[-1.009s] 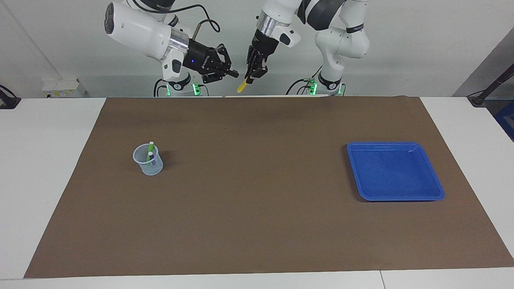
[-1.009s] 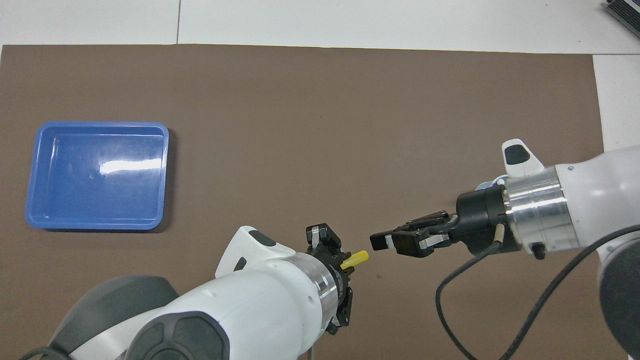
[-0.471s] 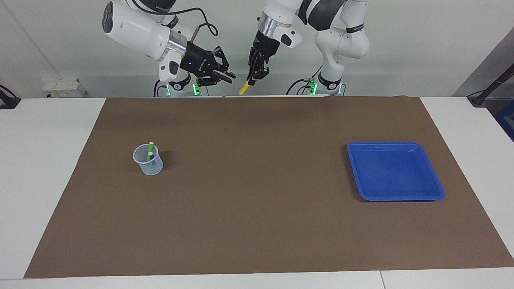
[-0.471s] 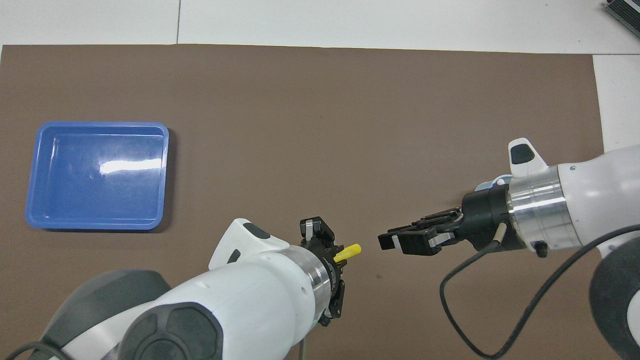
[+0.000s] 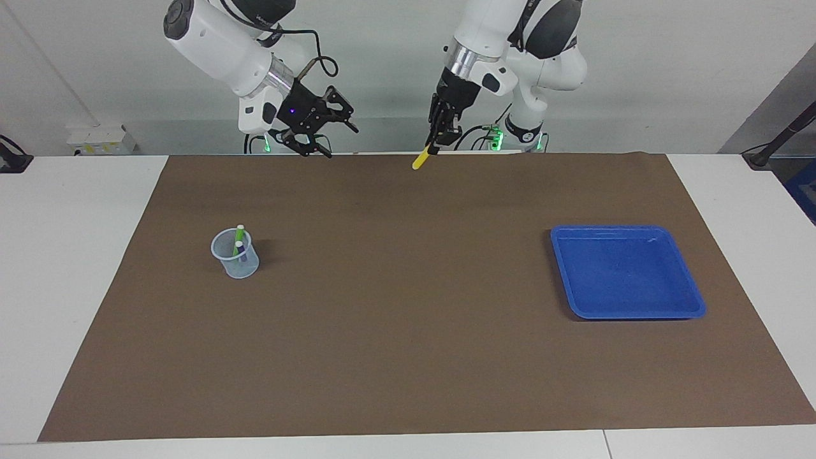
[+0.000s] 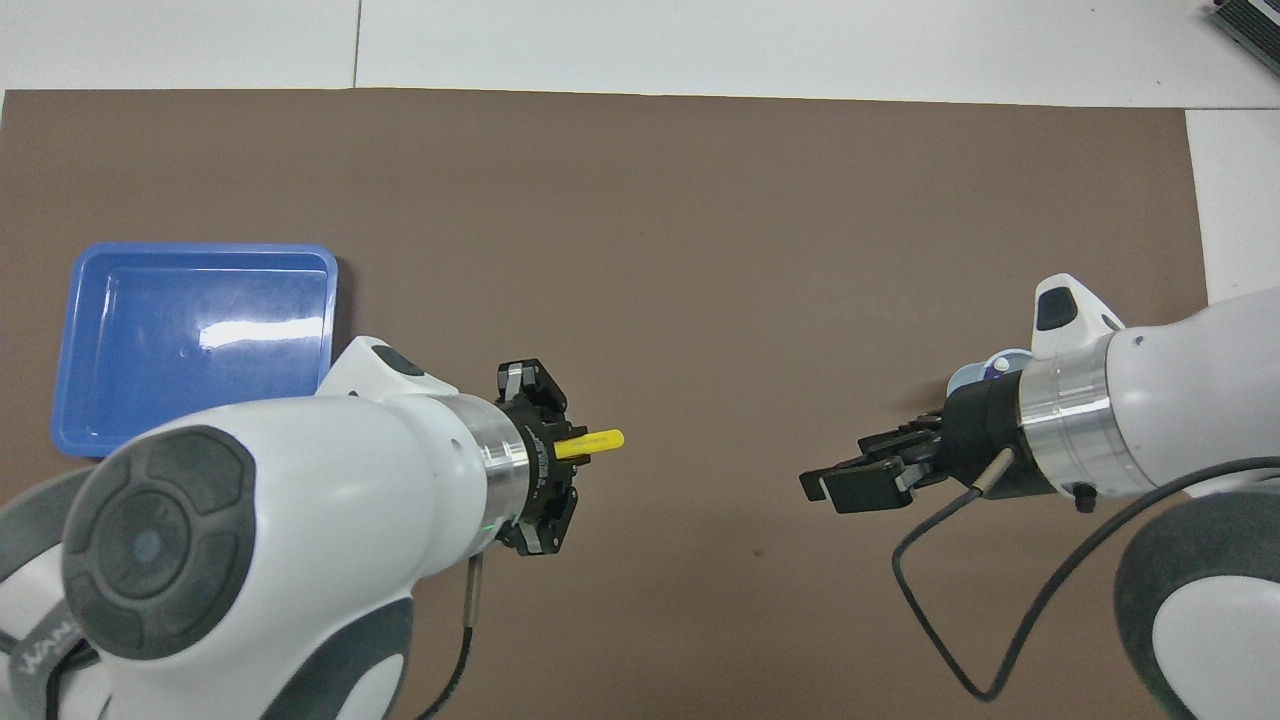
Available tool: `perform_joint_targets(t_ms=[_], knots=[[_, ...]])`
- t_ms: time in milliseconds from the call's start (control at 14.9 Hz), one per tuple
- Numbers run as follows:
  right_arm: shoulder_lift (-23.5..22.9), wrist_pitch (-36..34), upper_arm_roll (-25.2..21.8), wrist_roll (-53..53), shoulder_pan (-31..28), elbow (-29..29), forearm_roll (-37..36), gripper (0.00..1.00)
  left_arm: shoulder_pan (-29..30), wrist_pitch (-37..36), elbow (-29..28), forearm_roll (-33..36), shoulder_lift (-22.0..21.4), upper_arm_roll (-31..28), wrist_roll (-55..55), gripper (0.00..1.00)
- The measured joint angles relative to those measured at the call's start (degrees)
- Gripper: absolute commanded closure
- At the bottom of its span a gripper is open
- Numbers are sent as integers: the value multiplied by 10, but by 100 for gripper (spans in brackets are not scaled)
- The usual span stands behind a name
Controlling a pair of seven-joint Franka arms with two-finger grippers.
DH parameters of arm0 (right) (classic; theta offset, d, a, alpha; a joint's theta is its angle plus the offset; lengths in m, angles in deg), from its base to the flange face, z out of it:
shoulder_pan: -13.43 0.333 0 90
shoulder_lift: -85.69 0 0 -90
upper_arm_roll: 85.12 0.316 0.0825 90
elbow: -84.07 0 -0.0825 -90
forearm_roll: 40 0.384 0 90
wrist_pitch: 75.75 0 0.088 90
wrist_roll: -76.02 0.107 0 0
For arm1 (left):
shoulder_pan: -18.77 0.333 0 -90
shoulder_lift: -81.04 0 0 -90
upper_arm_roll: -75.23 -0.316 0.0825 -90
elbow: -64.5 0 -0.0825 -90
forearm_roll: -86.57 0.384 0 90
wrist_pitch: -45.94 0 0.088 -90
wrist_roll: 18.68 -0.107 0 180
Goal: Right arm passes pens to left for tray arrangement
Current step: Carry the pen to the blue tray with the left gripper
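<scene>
Left gripper [image 5: 435, 145] clamped on yellow pen [image 5: 421, 157], raised over brown mat [image 5: 408, 357]; pen slants down out of fingertips. Right gripper [image 5: 331, 139] up in air well apart from it, over mat, fingers spread, holding nothing. Green pen [image 5: 239, 238] and purple pen [image 5: 238, 250] stand in translucent cup [image 5: 236, 255] toward right arm's end of table. Blue tray [image 5: 628, 272] lies toward left arm's end, nothing in it.
</scene>
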Motion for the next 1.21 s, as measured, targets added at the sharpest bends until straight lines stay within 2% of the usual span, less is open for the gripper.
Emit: perform_joint_targets(t_ms=[404, 471, 538, 942, 1077, 1211], knots=[[0, 6, -2, 0, -7, 0, -103, 19, 117, -74, -5, 0, 0, -4, -228, 100], [0, 8, -2, 0, -7, 0, -125, 6, 142, -85, -5, 0, -1, -5, -269, 100], [0, 11, -2, 0, -8, 0, -148, 0, 167, -96, -5, 0, -1, -5, -311, 100], [-9, 15, -3, -13, -42, -1, -209, 0, 348, -146, -8, 0, -2, -10, -667, 100], [-17, 18, -3, -24, -50, -1, -239, 0, 386, -147, -14, 7, 2, -12, -772, 100], [-25, 22, -3, -26, -50, -1, -272, 0, 396, -144, -16, 52, 21, -11, -847, 100]])
